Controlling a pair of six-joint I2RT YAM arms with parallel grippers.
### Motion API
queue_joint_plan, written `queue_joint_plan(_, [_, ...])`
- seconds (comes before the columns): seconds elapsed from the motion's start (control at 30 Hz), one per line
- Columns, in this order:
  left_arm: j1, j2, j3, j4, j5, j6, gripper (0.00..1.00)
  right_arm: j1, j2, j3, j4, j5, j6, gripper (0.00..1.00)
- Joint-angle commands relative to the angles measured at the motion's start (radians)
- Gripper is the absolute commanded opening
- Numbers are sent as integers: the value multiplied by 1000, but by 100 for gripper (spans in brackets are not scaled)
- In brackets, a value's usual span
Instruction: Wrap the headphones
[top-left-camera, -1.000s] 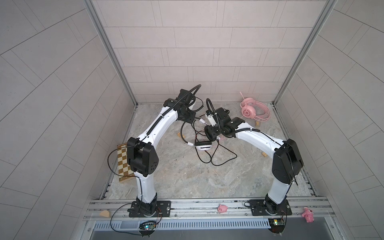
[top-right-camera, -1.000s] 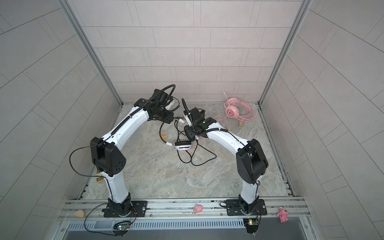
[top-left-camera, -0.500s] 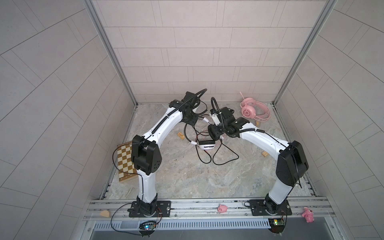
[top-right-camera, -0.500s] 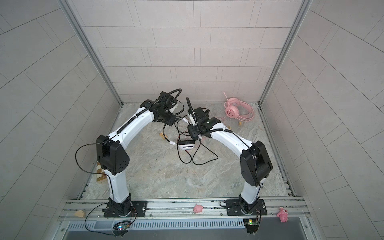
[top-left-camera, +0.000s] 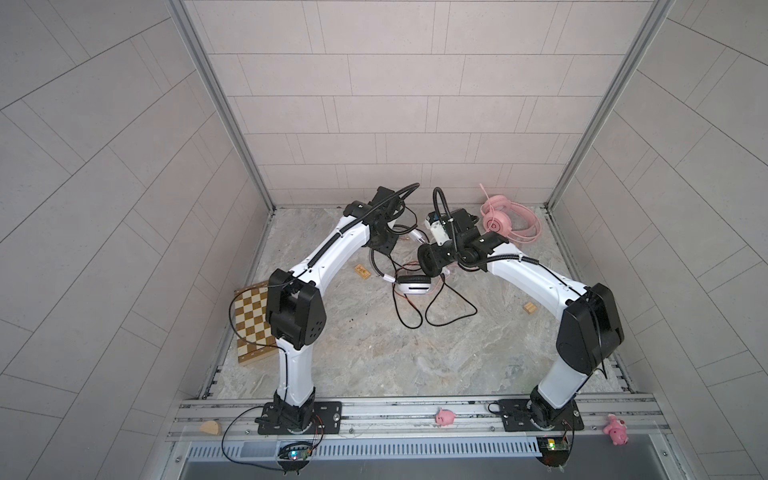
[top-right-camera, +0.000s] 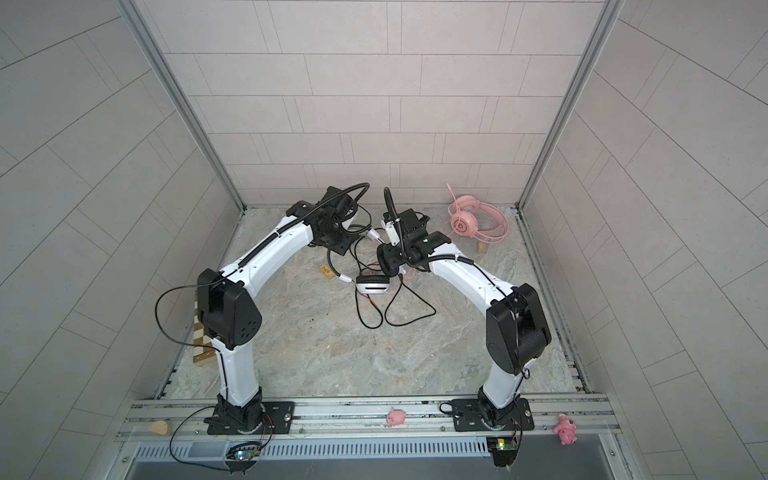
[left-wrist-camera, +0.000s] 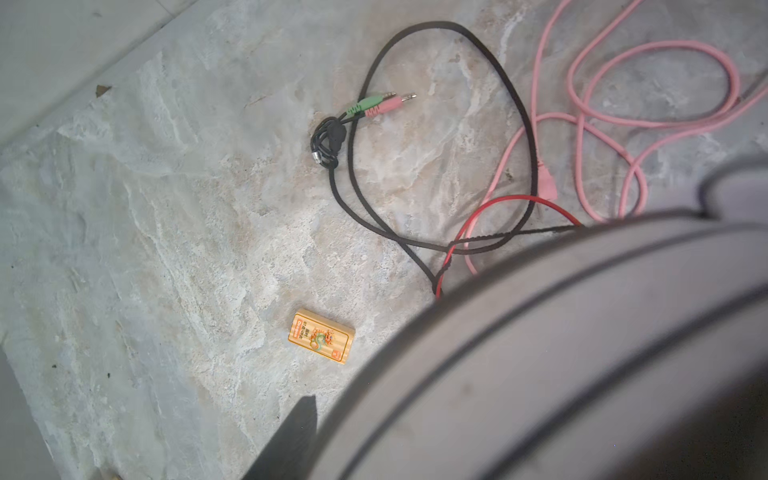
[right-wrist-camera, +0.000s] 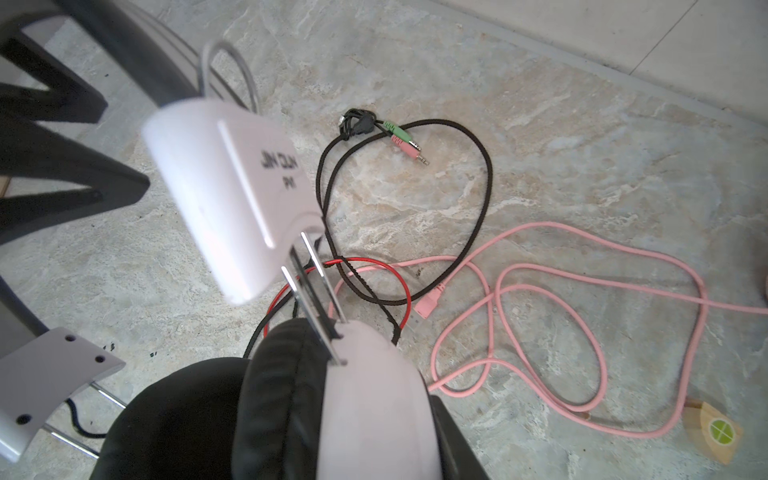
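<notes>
The white headphones hang off the floor between my two grippers. One striped ear cup (top-left-camera: 413, 286) with a black cushion (right-wrist-camera: 282, 395) sits in my right gripper (right-wrist-camera: 332, 440), which is shut on it. From that cup the slider rails run up to the white headband piece (right-wrist-camera: 232, 191). My left gripper (top-left-camera: 399, 235) is at the other end. There a white striped part (left-wrist-camera: 561, 353) fills its jaws, and only one dark finger (left-wrist-camera: 291, 436) shows. The black cable (top-left-camera: 432, 316) trails on the floor, ending in green and pink plugs (left-wrist-camera: 378, 104). The pink headphones (top-left-camera: 509, 222) lie at the back right, and their pink cable (right-wrist-camera: 540, 332) is looped loose.
A chessboard (top-left-camera: 251, 324) leans by the left wall. On the floor lie an orange tile (left-wrist-camera: 322, 336), a wooden block (top-left-camera: 529, 308) and a wooden piece with a green circle (right-wrist-camera: 712, 432). A red wire (left-wrist-camera: 498, 203) crosses the black cable. Two pink pig toys (top-left-camera: 444, 416) sit on the front rail.
Both grippers have shifted a little right, carrying the white headphones with them. The left arm's elbow has swung to the right.
</notes>
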Motion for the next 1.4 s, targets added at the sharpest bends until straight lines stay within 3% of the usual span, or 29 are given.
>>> queue_joint_plan(0.0, [-4, 9, 19, -12, -45, -7, 33, 7, -36, 23, 22, -28, -7, 20])
queue_joint_plan(0.07, [-4, 9, 20, -13, -58, -13, 17, 8, -40, 21, 23, -33, -10, 21])
queue_joint_plan(0.17, [-3, 6, 21, -14, -73, -27, 1, 9, -49, 10, 39, -28, -4, 29])
queue_joint_plan(0.4, [30, -16, 21, -14, -85, -58, 0, -4, -107, -35, 90, -35, 31, 59])
queue_joint_plan(0.67, [171, -63, 21, 13, 102, -126, 0, -105, -267, -183, 208, -40, 88, 77])
queue_joint_plan(0.8, [269, -121, -18, 87, 280, -163, 0, -193, -272, -236, 241, -102, 126, 78])
queue_joint_plan(0.97, [312, -209, -122, 223, 363, -183, 0, -275, -222, -307, 338, -162, 180, 77])
queue_joint_plan(1.17, [316, -274, -165, 283, 427, -125, 0, -268, -30, -311, 478, -301, 212, 76])
queue_joint_plan(1.37, [317, -288, -176, 305, 507, -103, 0, -202, 66, -348, 709, -426, 212, 75])
